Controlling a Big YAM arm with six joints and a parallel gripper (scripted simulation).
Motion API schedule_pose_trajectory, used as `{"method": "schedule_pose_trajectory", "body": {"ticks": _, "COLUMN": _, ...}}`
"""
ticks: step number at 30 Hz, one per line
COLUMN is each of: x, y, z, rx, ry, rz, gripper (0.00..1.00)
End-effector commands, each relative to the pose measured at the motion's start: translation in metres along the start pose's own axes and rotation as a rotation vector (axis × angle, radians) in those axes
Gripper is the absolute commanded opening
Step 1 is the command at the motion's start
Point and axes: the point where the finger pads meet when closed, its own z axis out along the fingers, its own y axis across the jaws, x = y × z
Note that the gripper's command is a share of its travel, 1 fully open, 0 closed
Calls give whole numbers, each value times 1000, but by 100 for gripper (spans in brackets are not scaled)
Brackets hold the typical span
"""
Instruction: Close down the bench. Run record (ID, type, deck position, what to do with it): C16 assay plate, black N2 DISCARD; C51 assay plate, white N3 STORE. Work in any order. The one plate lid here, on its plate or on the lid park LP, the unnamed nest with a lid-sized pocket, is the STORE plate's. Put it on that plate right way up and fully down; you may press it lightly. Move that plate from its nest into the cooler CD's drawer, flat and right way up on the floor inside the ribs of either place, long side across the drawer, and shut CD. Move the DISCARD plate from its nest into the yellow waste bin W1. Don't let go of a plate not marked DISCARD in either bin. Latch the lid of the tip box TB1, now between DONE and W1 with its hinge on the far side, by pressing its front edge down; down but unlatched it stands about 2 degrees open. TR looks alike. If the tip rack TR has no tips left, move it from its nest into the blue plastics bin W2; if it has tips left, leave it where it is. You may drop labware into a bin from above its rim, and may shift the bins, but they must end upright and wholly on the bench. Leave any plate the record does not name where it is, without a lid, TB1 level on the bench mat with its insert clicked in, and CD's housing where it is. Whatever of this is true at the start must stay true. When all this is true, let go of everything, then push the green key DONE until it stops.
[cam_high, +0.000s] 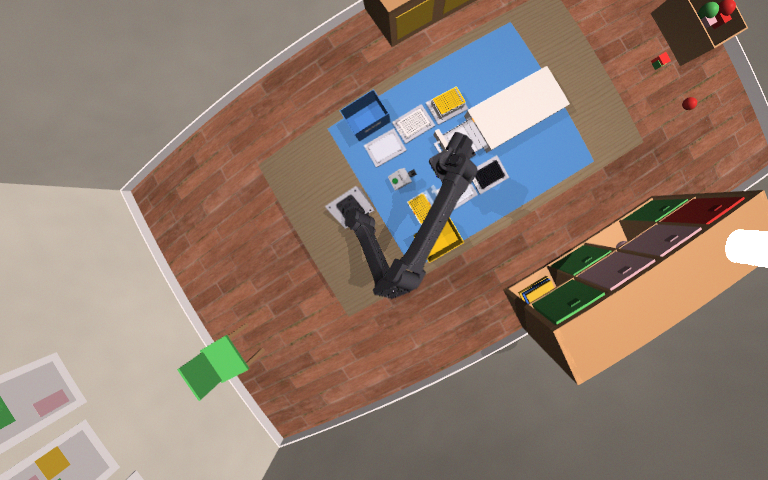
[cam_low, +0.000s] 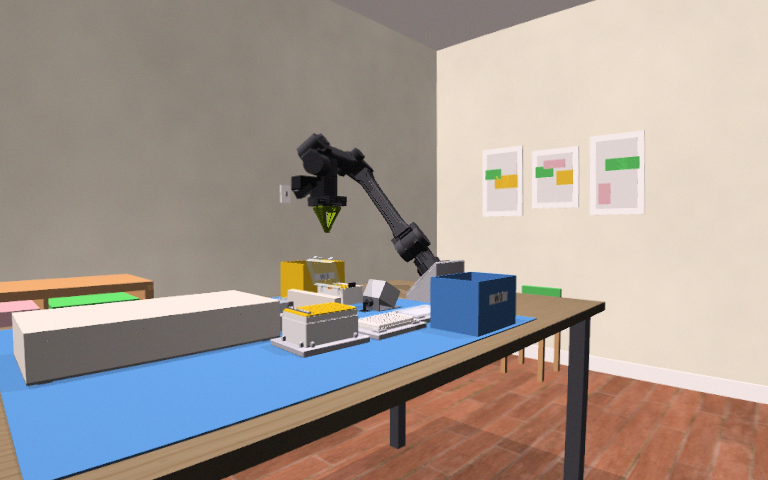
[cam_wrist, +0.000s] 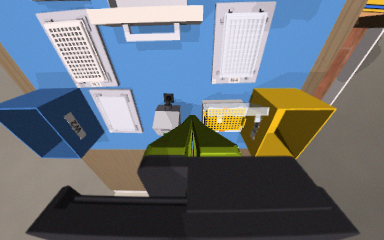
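My gripper (cam_wrist: 192, 119) (cam_low: 326, 223) is shut and empty, high above the bench, over the space between the cooler's drawer and N4. The white plate in N3 (cam_wrist: 75, 50) sits uncovered in its nest (cam_high: 412, 122). A flat white lid lies in the lid park (cam_wrist: 116, 110). The black plate in N2 (cam_high: 489, 174) is in its nest. Tip box TB1 (cam_wrist: 227, 116) shows yellow tips, with its lid raised, beside the yellow bin W1 (cam_wrist: 287, 122). The tip rack TR (cam_high: 448, 101) has a yellow top. The cooler CD (cam_high: 518, 106) has its drawer front (cam_wrist: 145, 15) pulled out a long way.
The blue bin W2 (cam_wrist: 47, 120) stands upright near the bench edge (cam_low: 472, 302). Another white plate sits in nest N4 (cam_wrist: 241, 45). My arm hides part of the yellow bin (cam_high: 444, 240) and N4 in the overhead view.
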Motion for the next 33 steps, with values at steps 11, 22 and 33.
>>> {"method": "schedule_pose_trajectory", "body": {"ticks": 11, "x": 0, "y": -50, "z": 15, "rx": -7, "ry": -19, "rz": -1, "gripper": 0}}
{"method": "schedule_pose_trajectory", "body": {"ticks": 22, "x": 1, "y": -88, "z": 29, "rx": -4, "ry": -19, "rz": -1, "gripper": 0}}
{"method": "schedule_pose_trajectory", "body": {"ticks": 33, "x": -1, "y": -87, "z": 37, "rx": -1, "ry": -6, "rz": -29, "gripper": 0}}
